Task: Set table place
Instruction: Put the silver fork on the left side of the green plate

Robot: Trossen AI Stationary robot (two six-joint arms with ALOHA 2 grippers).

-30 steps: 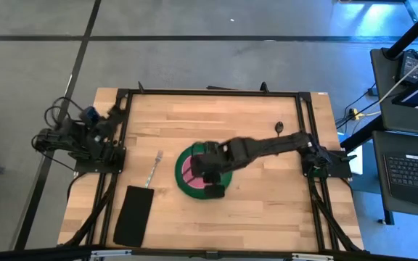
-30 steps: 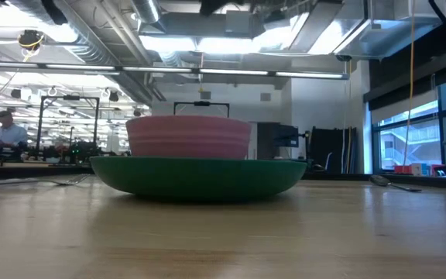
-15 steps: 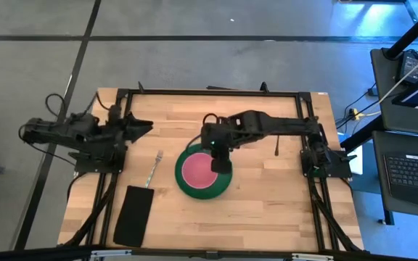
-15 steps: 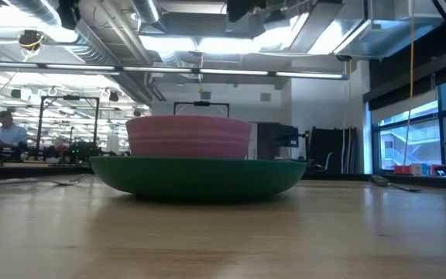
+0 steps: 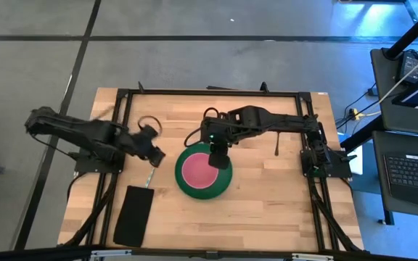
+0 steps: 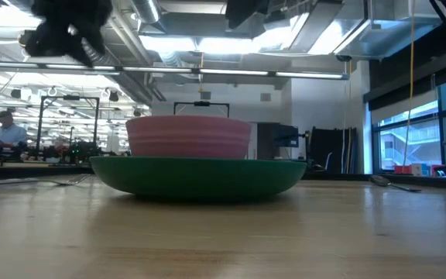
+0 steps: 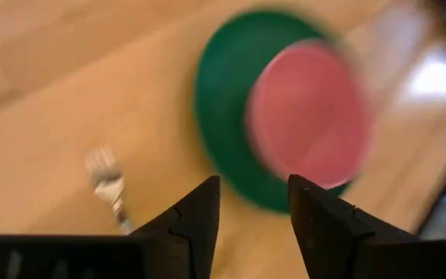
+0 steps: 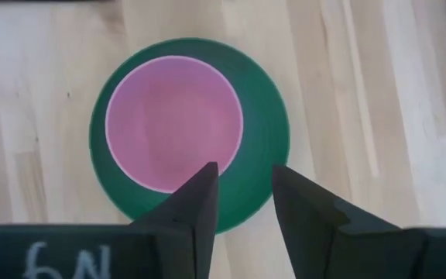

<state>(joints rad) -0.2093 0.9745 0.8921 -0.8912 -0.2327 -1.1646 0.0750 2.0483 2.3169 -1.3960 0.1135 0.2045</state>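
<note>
The pink bowl (image 5: 197,170) sits inside the round green plate (image 5: 222,187) at mid-table; in the low view the bowl (image 6: 188,138) rises above the plate (image 6: 198,175). A silver fork (image 5: 149,178) lies on the wood left of the plate, a dark spoon (image 5: 276,147) to its right. My left gripper (image 5: 153,152) hangs open over the fork's far end; its wrist view shows the fork (image 7: 107,183) and the bowl (image 7: 308,116). My right gripper (image 5: 220,157) hovers open above the plate's far rim, looking down on the bowl (image 8: 174,124).
A black rectangular cloth (image 5: 133,215) lies near the table's near-left corner. Black rails (image 5: 209,93) frame the light-wood table (image 5: 267,210). Bare wood lies near of and right of the plate. A person sits in the room far behind (image 6: 6,128).
My right gripper has drawn back from over the bowl toward the far edge, uncovering the bowl, which stayed in the plate. My left arm has swung from the table's left edge toward the fork and plate, its gripper turning downward.
</note>
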